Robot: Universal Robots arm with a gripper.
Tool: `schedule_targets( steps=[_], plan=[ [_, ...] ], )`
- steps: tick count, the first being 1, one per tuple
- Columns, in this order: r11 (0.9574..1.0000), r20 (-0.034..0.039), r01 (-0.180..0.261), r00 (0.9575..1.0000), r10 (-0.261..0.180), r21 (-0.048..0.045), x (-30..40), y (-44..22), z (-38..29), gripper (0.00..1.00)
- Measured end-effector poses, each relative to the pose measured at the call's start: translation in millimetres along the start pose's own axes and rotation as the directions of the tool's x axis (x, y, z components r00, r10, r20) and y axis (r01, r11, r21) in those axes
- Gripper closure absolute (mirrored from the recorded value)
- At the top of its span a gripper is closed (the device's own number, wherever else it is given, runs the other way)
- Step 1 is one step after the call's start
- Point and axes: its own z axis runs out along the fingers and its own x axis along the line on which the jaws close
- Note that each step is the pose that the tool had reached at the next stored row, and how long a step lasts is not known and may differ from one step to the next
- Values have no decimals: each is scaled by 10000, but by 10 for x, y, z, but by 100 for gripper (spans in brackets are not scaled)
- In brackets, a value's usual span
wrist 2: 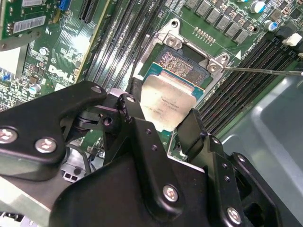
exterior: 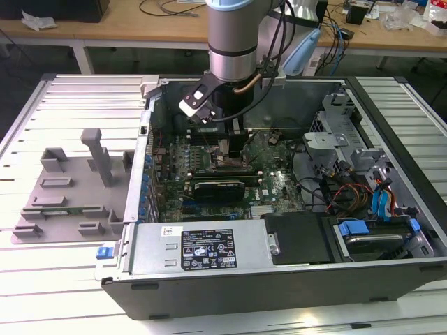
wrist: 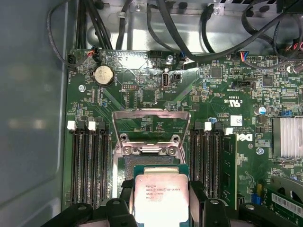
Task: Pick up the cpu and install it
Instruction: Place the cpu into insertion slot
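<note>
hand (wrist 2: 164,124) pinching cpu (wrist 2: 166,105) between both fingers | held just over open socket (wrist 2: 182,66), bracket (wrist: 151,124) flipped up | upper centre of exterior view, inside computer case (exterior: 279,293)

Lines of fine dark print on silvery-grey flat square metal cpu (wrist: 161,199); white logo lettering (wrist: 245,137) on green circuit board (wrist: 199,101); black-and-white printed label (exterior: 208,248) on grey metal power-supply casing (exterior: 150,246), lower centre of exterior view.

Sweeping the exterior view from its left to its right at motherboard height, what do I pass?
The grey slotted fixture → the case's side wall → the gripper, holding the cpu over the motherboard → the metal drive cage.
</note>
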Motion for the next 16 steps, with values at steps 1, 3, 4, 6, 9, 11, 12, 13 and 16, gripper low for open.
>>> schedule_targets(
  steps=[1, 3, 4, 6, 9, 11, 12, 13, 16],
  plan=[
    [10000, 1, 0, 10000, 0, -1, 0, 0, 0, 45],
    [10000, 0, 0, 10000, 0, 0, 0, 0, 1, 45],
    [10000, -6, 0, 10000, 0, -4, 1, 0, 8, 45],
    [10000, -1, 0, 10000, 0, -1, 1, -2, 23, 45],
    [10000, -4, 36, 10000, -36, -2, 5, -5, 71, 45],
    [10000, -3, 38, 10000, -38, -2, 9, -7, 88, 45],
    [10000, -3, 40, 10000, -40, -1, 19, -7, 97, 45],
    [10000, -3, 40, 10000, -40, -2, 26, -7, 105, 45],
    [10000, -4, 41, 10000, -41, -2, 50, -9, 136, 45]
  ],
)
